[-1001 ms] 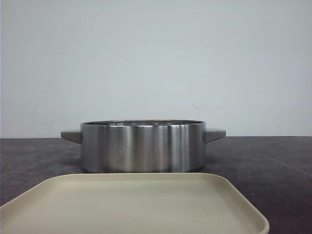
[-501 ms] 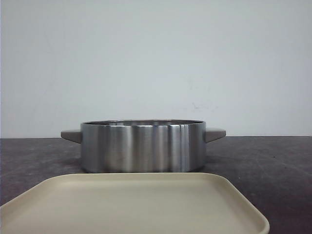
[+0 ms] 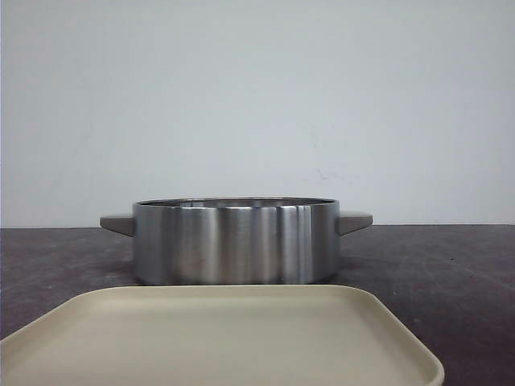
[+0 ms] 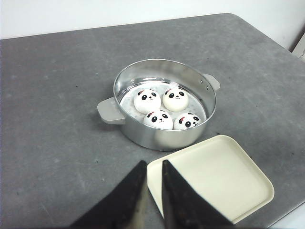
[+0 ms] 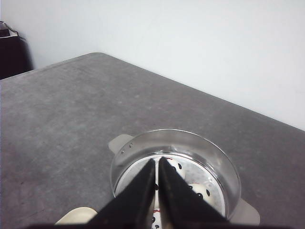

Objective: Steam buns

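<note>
A: Where are the buns?

B: All four glossy white panda-face buns [image 4: 166, 109] sit inside the round stainless-steel steamer pot [image 4: 143, 134], on its perforated tray. Two at the back, two nearer the cam, packed close, faces up. Pot stands on the dark grey speckled table [image 4: 52, 95].

A: And the tray?

B: Cream rounded-square plastic tray [image 4: 214, 176] lies flat just beside the pot, nothing on it. In the front view it fills the foreground w/ the pot [image 3: 235, 241] right behind; buns hidden by the pot wall there.

A: Left gripper?

B: Left gripper [image 4: 151, 168] hangs above the table near the tray's edge, black fingers [image 4: 135, 191] nearly together w/ only a thin gap, nothing between them.

A: Right one?

B: Right gripper [image 5: 156, 164] is up over the pot [image 5: 138, 148], fingers [image 5: 143, 186] pressed almost flat together, holding nothing. Bits of the buns show past the fingers; the rest is covered. Neither gripper shows in the front view.
</note>
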Motion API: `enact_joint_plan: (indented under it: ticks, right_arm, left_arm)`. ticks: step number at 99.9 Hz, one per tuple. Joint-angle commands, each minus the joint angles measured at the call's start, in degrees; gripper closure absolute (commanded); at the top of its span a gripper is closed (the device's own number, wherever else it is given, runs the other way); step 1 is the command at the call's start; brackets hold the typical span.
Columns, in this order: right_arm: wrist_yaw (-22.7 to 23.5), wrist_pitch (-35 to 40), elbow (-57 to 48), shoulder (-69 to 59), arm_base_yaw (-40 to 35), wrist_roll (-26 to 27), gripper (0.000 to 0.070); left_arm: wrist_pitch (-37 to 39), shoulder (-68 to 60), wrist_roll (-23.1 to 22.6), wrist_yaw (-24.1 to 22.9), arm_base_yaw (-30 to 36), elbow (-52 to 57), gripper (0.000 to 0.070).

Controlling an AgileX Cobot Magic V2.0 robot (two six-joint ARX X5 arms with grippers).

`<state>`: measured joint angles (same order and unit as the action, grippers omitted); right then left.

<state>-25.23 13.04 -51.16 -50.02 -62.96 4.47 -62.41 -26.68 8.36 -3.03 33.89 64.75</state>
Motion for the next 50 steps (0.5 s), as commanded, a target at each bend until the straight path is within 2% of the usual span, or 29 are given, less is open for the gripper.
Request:
enact_joint_plan:
  ticks: [1,26,31,42,50]
  right_arm:
    - [-0.09,-0.68,-1.01,-0.44,-0.68,-0.39,0.0693]
    - [-0.17,-0.79,-0.98,0.5,0.59,-0.33,0.0693]
    - [-0.66,1.14,-0.9,1.2,1.44,1.01,0.0693]
    - [-1.11,7.23,-0.11,3.76,7.43,0.39,0.0693]
    - [0.52,5.2,2.56,5.46,14.27,-1.25,0.0693]
  left_arm:
    - [0.68,-0.17,0.22,0.04,0.31,1.16,0.0685]
    - [0.68,-0.17,0.22,0.04,0.31,1.16,0.0685]
    - [0.68,-0.17,0.22,0.04,0.31,1.16,0.0684]
    - [0.68,-0.17,0.22,0.04,0.31,1.16,0.0685]
    - [0.68,-0.17,0.22,0.04,0.31,1.16,0.0685]
